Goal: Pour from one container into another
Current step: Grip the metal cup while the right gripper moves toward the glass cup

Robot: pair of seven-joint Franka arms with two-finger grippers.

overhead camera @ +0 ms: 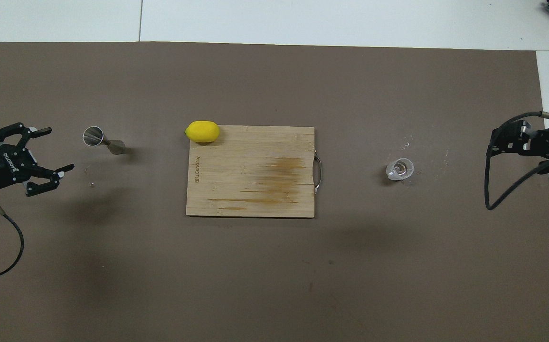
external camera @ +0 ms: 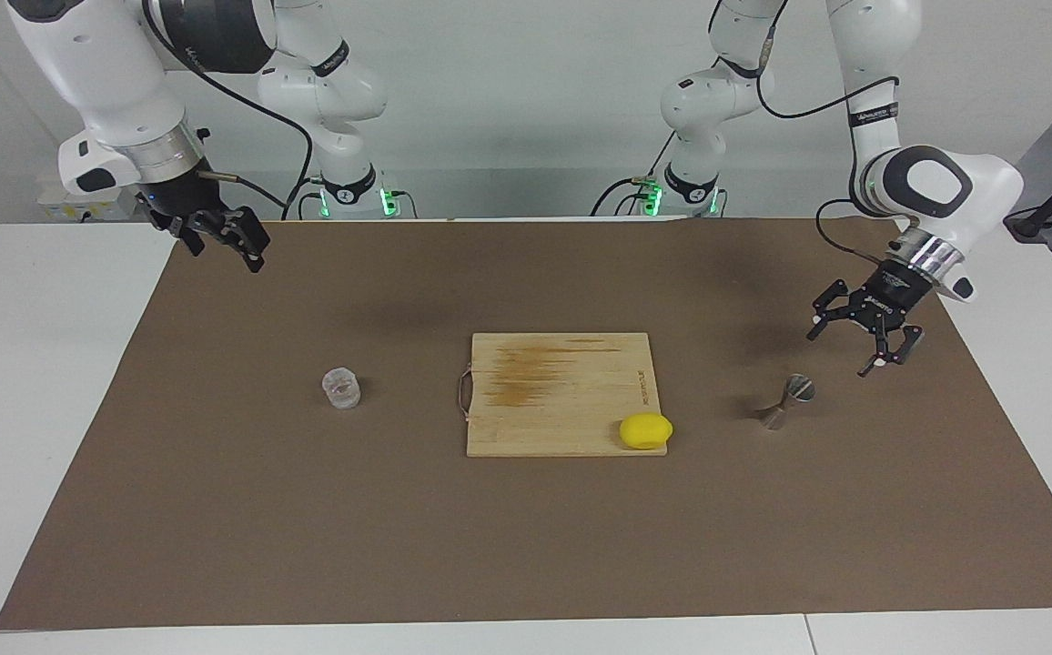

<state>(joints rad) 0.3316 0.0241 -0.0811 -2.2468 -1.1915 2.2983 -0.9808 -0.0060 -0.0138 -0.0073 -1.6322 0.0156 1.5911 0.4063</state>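
Looking at my feeds, the whole thing hinges on which arm sits closest to which vessel. My left gripper (external camera: 863, 341) hangs low over the brown mat (external camera: 526, 546) at the left arm's end of the table, fingers spread wide and holding nothing, with the little silver jigger (external camera: 787, 401) just beside it, toward the table's middle. The jigger stands upright on one end, so its long axis is vertical and I'd guess a sideways pinch at the waist is the way in. The clear ribbed glass cup (external camera: 341, 387) sits at the right arm's end, upright on the mat, about level with the jigger and on the handle end of the wooden cutting board (external camera: 562, 391) that lies between them. My right gripper (external camera: 227, 238) is up high over the mat's edge by its own base, well apart from the cup, carrying nothing; its fingers stand wide open. A lemon (external camera: 645, 430) rests at the board's corner nearest the jigger. Nothing's been poured yet, I'd say.
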